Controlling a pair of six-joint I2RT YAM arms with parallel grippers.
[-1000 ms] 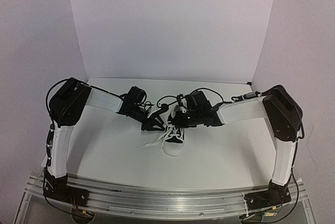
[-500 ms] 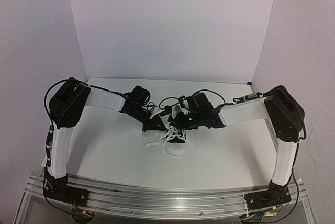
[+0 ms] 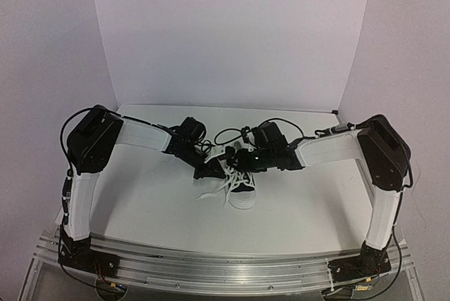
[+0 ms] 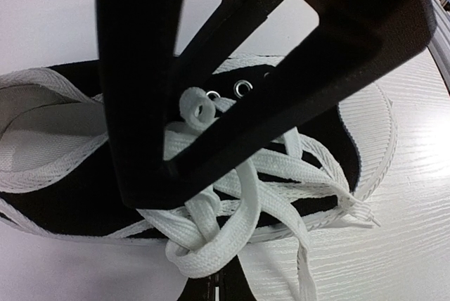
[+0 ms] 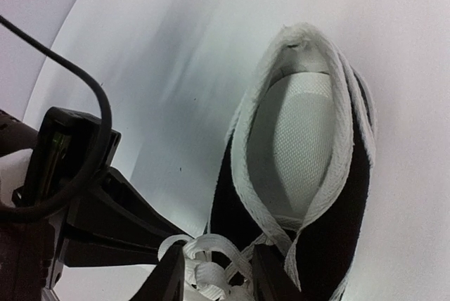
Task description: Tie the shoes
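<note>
The shoe [image 3: 241,190] is a small black canvas sneaker with a white toe cap, standing mid-table with its toe toward the arms. Its white laces [image 4: 281,174] lie loosely crossed over the tongue. My left gripper [image 3: 213,171] is at the shoe's left side, shut [image 4: 214,283], with a lace loop [image 4: 204,252] wrapped at its tips. My right gripper [image 3: 234,158] hovers over the shoe's opening; it stands open [image 5: 218,276] with a lace loop [image 5: 211,252] between its fingers. The shoe's heel and white lining [image 5: 302,132] fill the right wrist view.
The white table [image 3: 140,202] is walled by a white backdrop [image 3: 232,34] at the back and both sides. An aluminium rail [image 3: 225,266] carries the arm bases along the near edge. A black cable [image 3: 225,133] loops behind the shoe.
My left gripper has shut and shifted slightly right against the laces. My right gripper has opened, letting go of the lace. The shoe has slid a little to the right.
</note>
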